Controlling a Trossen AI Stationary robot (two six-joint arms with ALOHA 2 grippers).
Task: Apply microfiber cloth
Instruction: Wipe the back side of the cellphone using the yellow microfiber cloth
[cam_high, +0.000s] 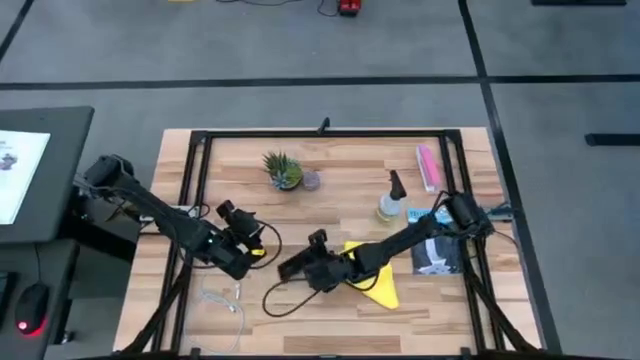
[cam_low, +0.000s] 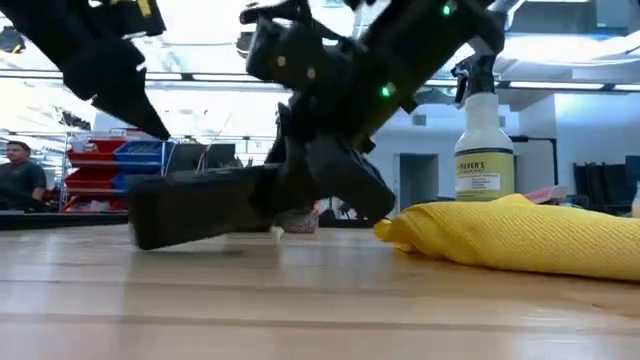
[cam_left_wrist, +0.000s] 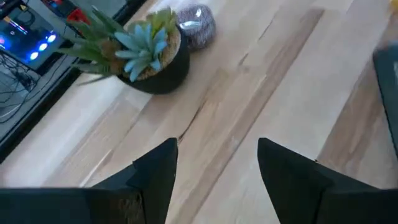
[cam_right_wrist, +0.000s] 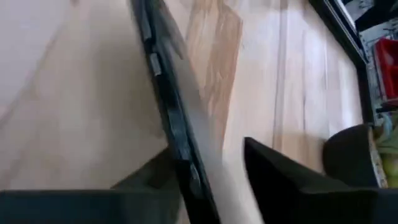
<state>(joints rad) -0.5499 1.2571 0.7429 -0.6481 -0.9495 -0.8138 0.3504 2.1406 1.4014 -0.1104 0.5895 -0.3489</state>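
Yellow microfiber cloth (cam_high: 378, 281) lies bunched on the wooden table (cam_high: 330, 160).

spray bottle (cam_low: 484, 140) label, print too small to read

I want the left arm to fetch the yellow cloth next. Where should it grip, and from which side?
Judging by its pose, the microfiber cloth lies crumpled, its corner towards the table's front edge lying free of the right gripper. Come from above and pinch that corner; a raised fold there would give the fingers purchase.

The right arm covers part of the microfiber cloth (cam_high: 378, 283) in the high view, but not its near corner.
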